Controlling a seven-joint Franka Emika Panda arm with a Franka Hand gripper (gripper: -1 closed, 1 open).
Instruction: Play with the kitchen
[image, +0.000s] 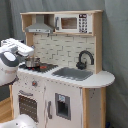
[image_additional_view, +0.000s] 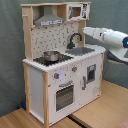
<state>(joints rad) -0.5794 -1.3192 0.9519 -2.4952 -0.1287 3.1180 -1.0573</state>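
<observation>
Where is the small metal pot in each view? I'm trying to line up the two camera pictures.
First exterior view: the pot sits on the stove at the picture's left, just right of the robot arm.
Second exterior view: the pot sits on the stove left of centre, with the grey sink to its right.
Shared landmark: the black faucet, arching over the sink in both exterior views.

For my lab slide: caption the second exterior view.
Robot arm reaches over the toy kitchen counter, near the black faucet.
</observation>
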